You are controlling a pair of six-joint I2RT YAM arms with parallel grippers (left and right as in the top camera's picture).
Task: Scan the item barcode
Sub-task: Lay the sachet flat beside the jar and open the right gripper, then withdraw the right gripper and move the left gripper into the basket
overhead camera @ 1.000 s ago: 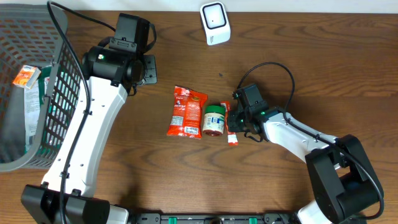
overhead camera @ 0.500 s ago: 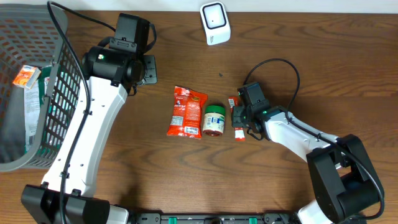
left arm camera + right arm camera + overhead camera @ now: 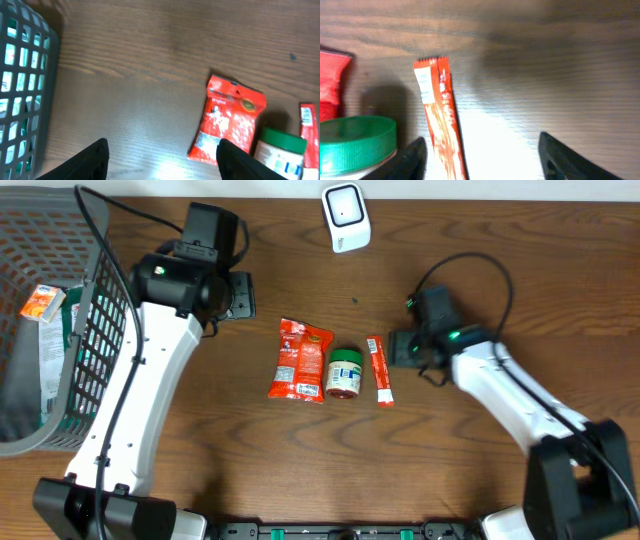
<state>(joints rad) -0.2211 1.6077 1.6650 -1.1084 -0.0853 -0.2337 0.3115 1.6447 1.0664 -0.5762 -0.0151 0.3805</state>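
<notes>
A thin red stick sachet (image 3: 380,370) lies flat on the table just right of a green-lidded jar (image 3: 345,373). A red snack pouch (image 3: 300,360) lies left of the jar. The white barcode scanner (image 3: 346,217) stands at the far edge. My right gripper (image 3: 398,348) hovers just right of the sachet, open and holding nothing. In the right wrist view the sachet (image 3: 440,120) rests on the wood near the left finger (image 3: 410,160) of my right gripper (image 3: 485,160). My left gripper (image 3: 162,162) is open over bare wood, left of the pouch (image 3: 230,120).
A grey mesh basket (image 3: 95,310) with a few packets inside stands at the left edge, close beside the left arm. Its wall (image 3: 20,100) shows in the left wrist view. Bare wood lies between the items and the scanner.
The right gripper opened and let go of the stick sachet, then drew back to the right. The sachet now lies flat beside the jar. The left jaws widened slightly.
</notes>
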